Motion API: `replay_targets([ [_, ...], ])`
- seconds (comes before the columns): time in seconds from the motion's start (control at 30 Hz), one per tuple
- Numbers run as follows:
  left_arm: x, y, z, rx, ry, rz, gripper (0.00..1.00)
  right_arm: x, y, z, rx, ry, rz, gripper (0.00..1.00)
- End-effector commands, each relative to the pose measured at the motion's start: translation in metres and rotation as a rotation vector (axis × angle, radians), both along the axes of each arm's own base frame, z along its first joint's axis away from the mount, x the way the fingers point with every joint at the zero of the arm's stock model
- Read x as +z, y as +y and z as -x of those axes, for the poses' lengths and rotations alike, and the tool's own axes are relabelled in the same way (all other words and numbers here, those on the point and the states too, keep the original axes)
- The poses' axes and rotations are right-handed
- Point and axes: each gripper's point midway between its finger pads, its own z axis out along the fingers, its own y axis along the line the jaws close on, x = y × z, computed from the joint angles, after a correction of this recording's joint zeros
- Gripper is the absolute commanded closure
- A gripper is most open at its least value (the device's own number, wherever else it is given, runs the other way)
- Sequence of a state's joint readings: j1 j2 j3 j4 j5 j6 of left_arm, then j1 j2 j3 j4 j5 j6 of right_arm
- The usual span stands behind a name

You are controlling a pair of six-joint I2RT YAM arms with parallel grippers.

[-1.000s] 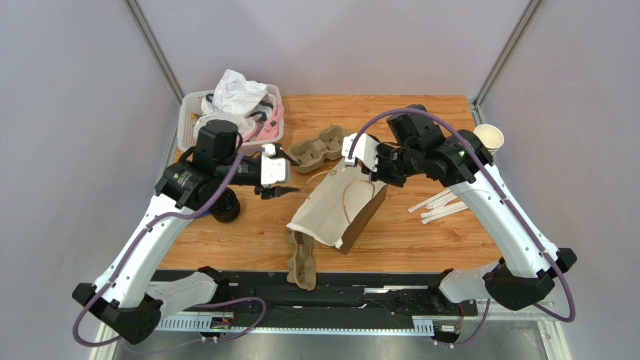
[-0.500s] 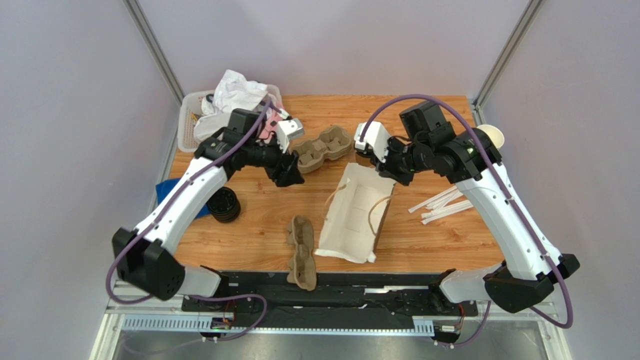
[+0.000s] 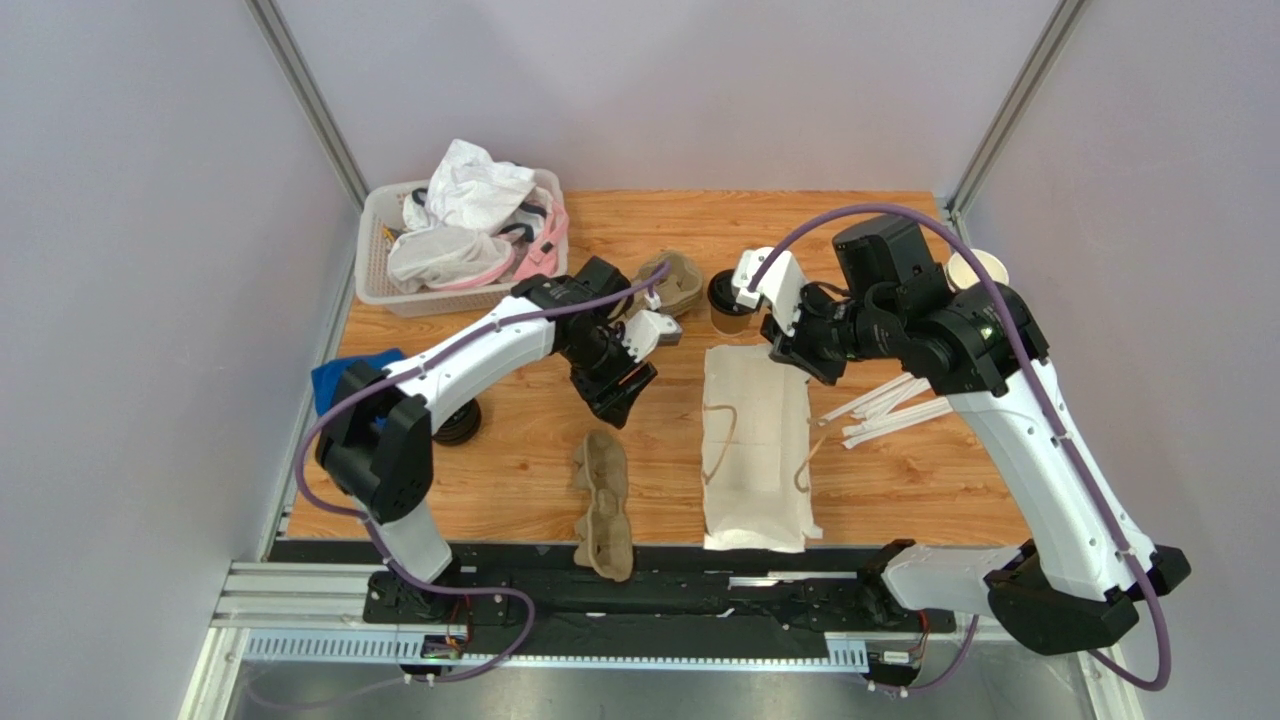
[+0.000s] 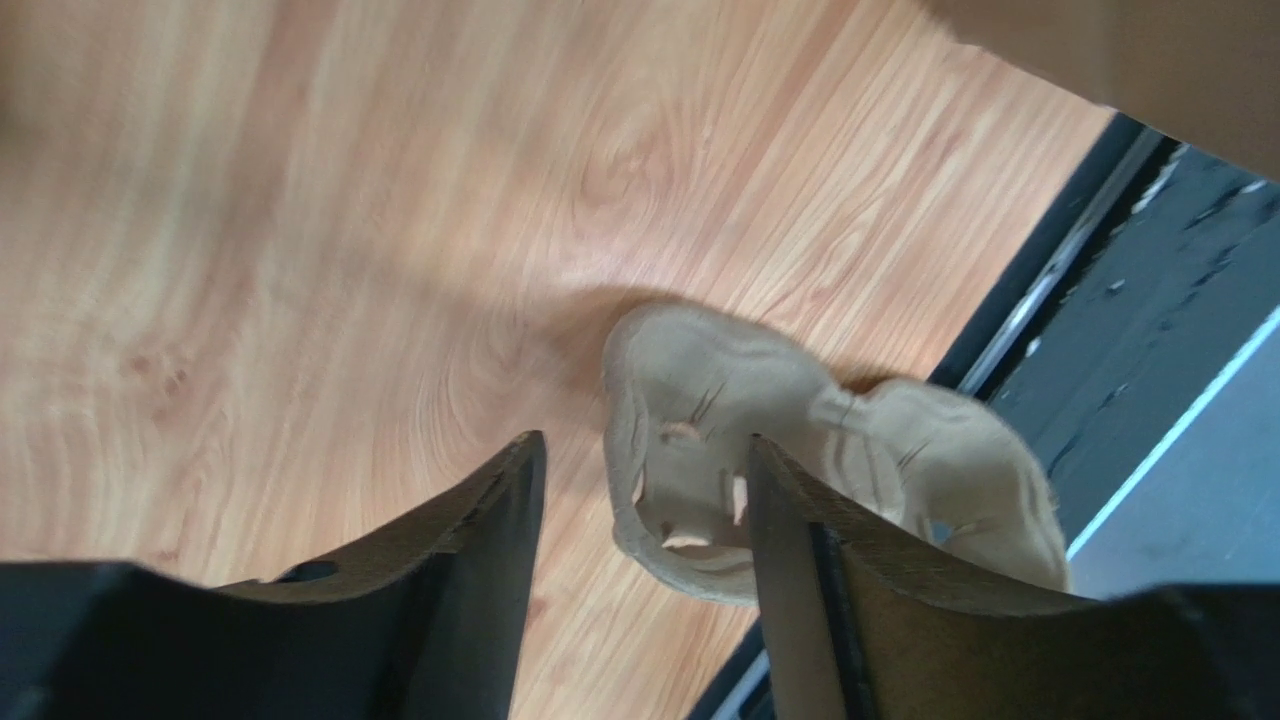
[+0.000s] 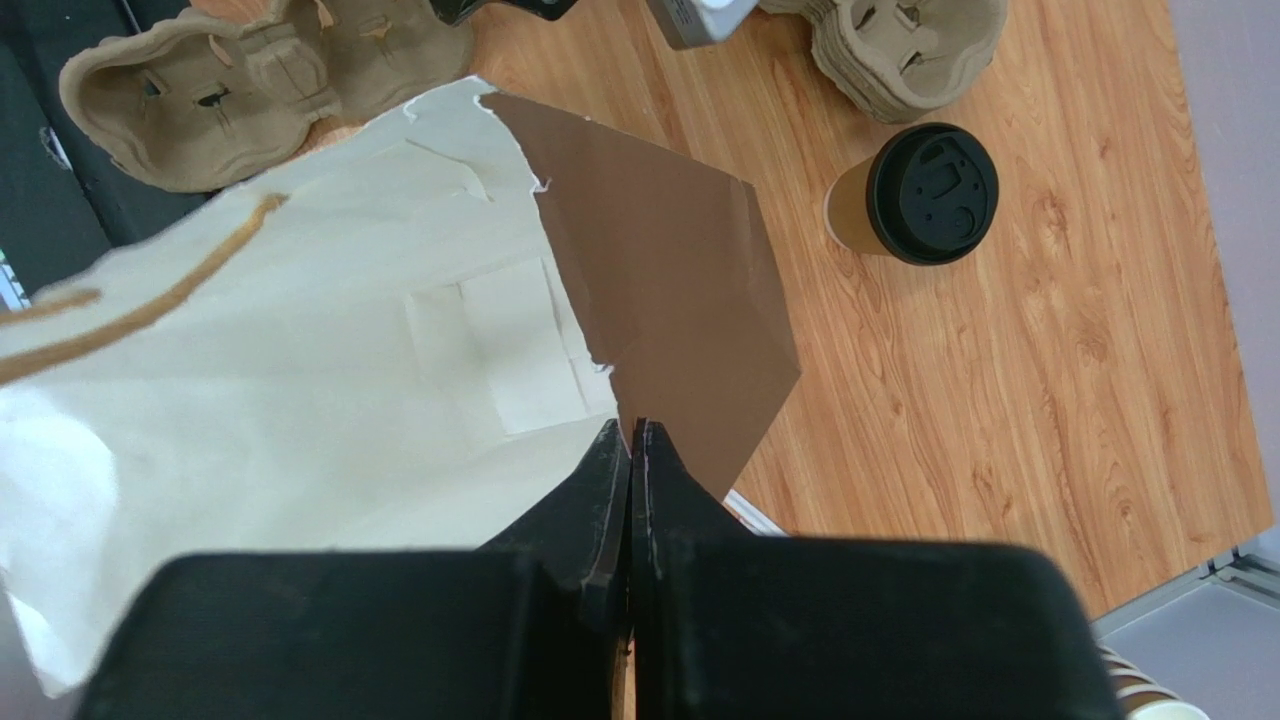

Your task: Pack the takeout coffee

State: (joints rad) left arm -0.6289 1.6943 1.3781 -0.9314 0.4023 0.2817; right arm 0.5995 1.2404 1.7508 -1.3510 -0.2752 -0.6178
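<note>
The takeout coffee (image 3: 729, 294), a tan cup with a black lid (image 5: 932, 192), stands upright at the back of the table, just beyond the bag's mouth. A paper bag (image 3: 759, 443), brown with a white inside (image 5: 676, 285), stands open on the wood. My right gripper (image 5: 628, 431) is shut on its upper edge, near the coffee (image 3: 784, 354). My left gripper (image 3: 610, 399) hangs open, nothing between its fingers, above a pulp cup carrier (image 4: 842, 465) that lies near the front edge (image 3: 604, 503).
A second stack of pulp carriers (image 3: 670, 281) sits left of the coffee. A white basket of cloths (image 3: 379, 267) is at the back left. Black lids (image 3: 455, 422) and a blue cloth (image 3: 337, 384) lie at the left. White sticks (image 3: 879, 408) and lidless cups (image 3: 977, 270) are at the right.
The bag went from standing tilted to standing upright, drawn right by my right gripper. My left arm came down toward the front carrier.
</note>
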Motion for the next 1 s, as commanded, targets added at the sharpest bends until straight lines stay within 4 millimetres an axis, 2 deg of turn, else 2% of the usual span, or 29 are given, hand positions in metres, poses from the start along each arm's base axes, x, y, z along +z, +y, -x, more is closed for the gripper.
replay_targets([
  [0.0,-0.015,0.012,-0.002,-0.012,0.026,-0.158,0.46,-0.001,0.002,0.003,-0.011,0.026,-0.021,1.0],
  [0.23,-0.04,0.03,0.011,-0.085,0.09,-0.318,0.54,-0.008,0.002,0.001,-0.021,0.047,-0.005,1.0],
  [0.37,-0.05,0.036,0.02,-0.13,0.126,-0.327,0.71,-0.007,0.003,0.0,-0.027,0.046,-0.008,1.0],
  [0.4,-0.047,0.035,0.022,-0.139,0.12,-0.309,0.78,-0.007,0.002,0.0,-0.028,0.047,-0.005,1.0],
  [0.47,-0.043,0.03,0.023,-0.151,0.105,-0.263,0.86,-0.007,0.001,0.0,-0.029,0.043,-0.005,1.0],
  [0.5,-0.035,0.027,0.022,-0.158,0.082,-0.222,0.92,-0.008,0.001,0.001,-0.03,0.045,-0.002,1.0],
  [0.57,-0.029,0.022,0.016,-0.158,0.036,-0.174,0.98,-0.008,0.001,0.001,-0.031,0.046,-0.003,1.0],
  [0.6,-0.019,0.02,0.013,-0.151,0.02,-0.121,1.0,-0.009,0.0,0.001,-0.031,0.048,-0.001,1.0],
  [0.8,0.002,0.009,-0.012,-0.142,-0.098,0.1,1.0,-0.013,0.003,0.0,-0.04,0.061,-0.009,1.0],
  [0.87,0.004,0.014,-0.017,-0.141,-0.125,0.134,1.0,-0.013,0.004,-0.001,-0.047,0.065,-0.013,1.0],
  [0.93,0.02,0.016,-0.022,-0.132,-0.159,0.195,1.0,-0.015,0.004,0.0,-0.056,0.078,-0.017,1.0],
  [0.97,0.036,0.018,-0.025,-0.124,-0.193,0.23,1.0,-0.014,0.003,0.0,-0.062,0.078,-0.018,1.0],
])
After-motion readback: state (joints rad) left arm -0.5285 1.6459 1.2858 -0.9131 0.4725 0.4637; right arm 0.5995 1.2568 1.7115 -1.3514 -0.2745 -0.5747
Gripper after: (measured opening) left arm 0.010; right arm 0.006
